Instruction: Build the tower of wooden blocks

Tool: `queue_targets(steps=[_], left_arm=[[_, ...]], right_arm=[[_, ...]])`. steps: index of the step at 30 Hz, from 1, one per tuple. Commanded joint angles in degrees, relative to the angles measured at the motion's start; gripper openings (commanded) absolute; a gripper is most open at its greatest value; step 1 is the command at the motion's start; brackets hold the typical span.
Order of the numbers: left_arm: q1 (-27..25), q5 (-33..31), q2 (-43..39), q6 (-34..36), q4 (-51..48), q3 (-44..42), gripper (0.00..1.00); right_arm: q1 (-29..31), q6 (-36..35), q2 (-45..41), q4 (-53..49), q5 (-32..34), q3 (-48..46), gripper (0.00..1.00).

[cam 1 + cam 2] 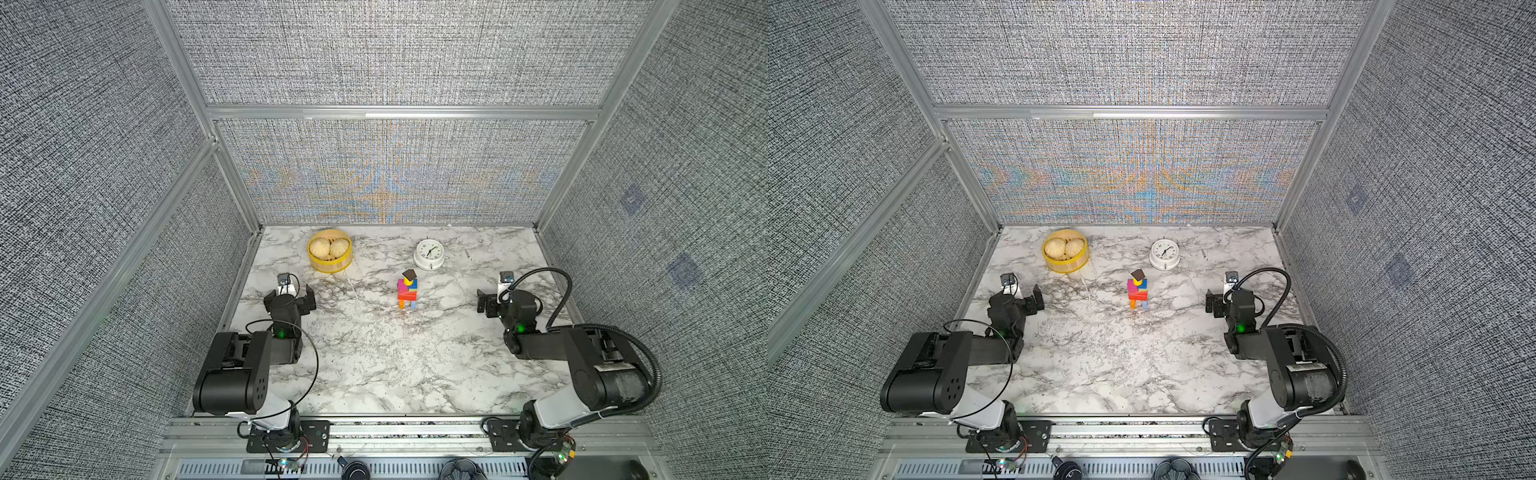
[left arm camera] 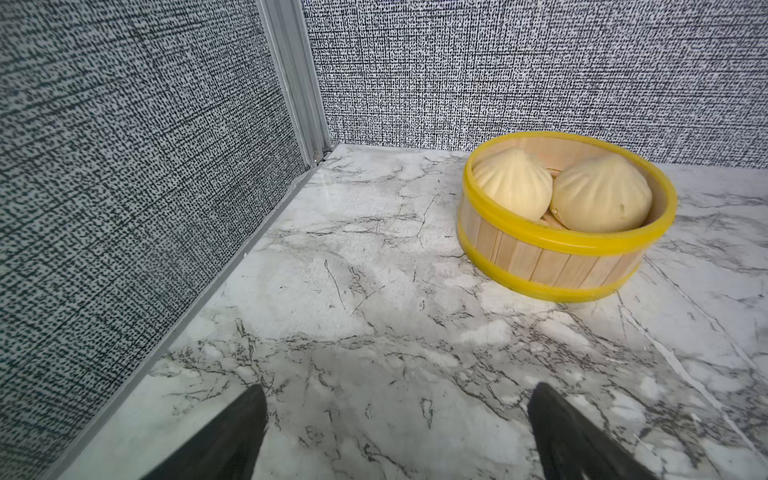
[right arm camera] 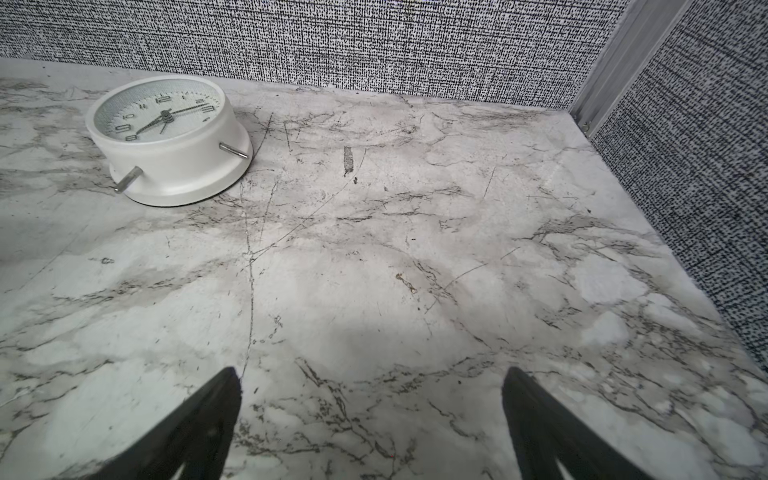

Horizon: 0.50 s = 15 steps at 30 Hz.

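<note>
The tower (image 1: pixel 407 291) (image 1: pixel 1138 289) stands on the marble table, back of centre, in both top views. The wood blocks I see are all in it: orange and blue legs, red and orange bricks, a pink cube, a blue cube, a yellow cylinder and a tilted dark brown cap (image 1: pixel 409 274). My left gripper (image 1: pixel 289 294) (image 2: pixel 399 388) hangs open well left of the tower, with only bare marble between its fingers. Well to the tower's right, my right gripper (image 1: pixel 509 300) (image 3: pixel 372 372) is open and empty too. Neither wrist view shows the tower.
A yellow steamer basket (image 1: pixel 330 262) (image 2: pixel 540 262) with two buns sits at the back left, ahead of the left gripper. A white alarm clock (image 1: pixel 429 253) (image 3: pixel 166 137) lies at the back, just behind the tower. Fabric walls close three sides.
</note>
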Motion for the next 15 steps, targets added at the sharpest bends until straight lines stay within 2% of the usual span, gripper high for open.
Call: queue_targets(steps=[1,15], left_arm=[[0.04,-0.31,0.06,0.62,1.1,0.11,0.99],[0.06,-0.25,0.05,0.61,1.16,0.07,0.99]], right_arm=[[-0.05,0.3,0.03,0.62,-0.32,0.35,0.99],[-0.04,0.22,-0.11,0.97,-0.16,0.17,0.99]])
